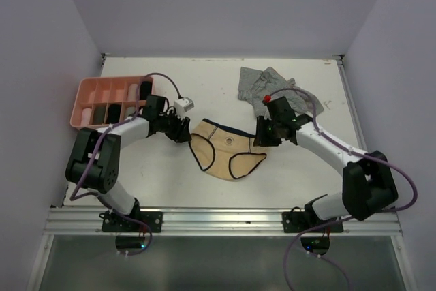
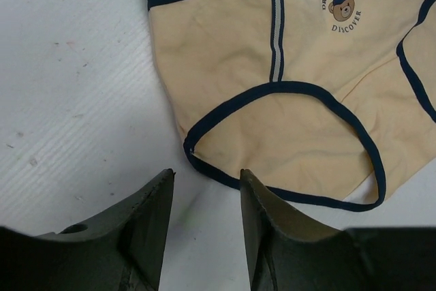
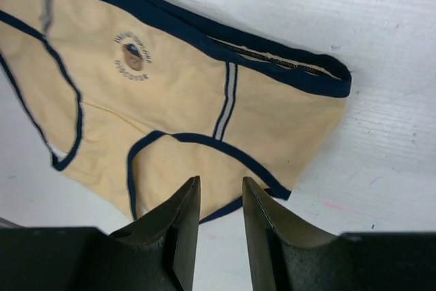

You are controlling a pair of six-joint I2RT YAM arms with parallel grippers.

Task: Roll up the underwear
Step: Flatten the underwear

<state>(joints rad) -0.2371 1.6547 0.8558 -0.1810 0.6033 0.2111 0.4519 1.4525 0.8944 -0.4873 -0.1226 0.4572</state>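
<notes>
**Top external view:** A pair of beige briefs point(image 1: 228, 153) with navy trim lay spread flat near the middle of the white tabletop point(image 1: 170, 182), a little toward its near edge. The left gripper point(image 1: 184, 131) sat low at the garment's left side and the right gripper point(image 1: 262, 138) at its right side. Crumpled grey striped underwear point(image 1: 262, 86) lay toward the far right corner, behind the right arm. A pink tray point(image 1: 87, 93) stood by the left edge, with dark and pale items in its compartments.

**Left wrist view:** The left gripper point(image 2: 206, 176) had its jaws parted with nothing between them. It was poised over bare tabletop point(image 2: 75, 86), just beside the navy hem of one leg opening. The beige briefs point(image 2: 225, 66) filled the upper right, and a bear print point(image 2: 343, 6) was readable on the front.

**Right wrist view:** The right gripper point(image 3: 220, 183) showed a narrower gap between its fingers and had hold of nothing. The navy leg hem of the beige briefs point(image 3: 184, 93) lay just beyond its fingertips. Whether the tips touched the cloth could not be told. The waistband ran toward the upper right over white tabletop point(image 3: 381, 46).
</notes>
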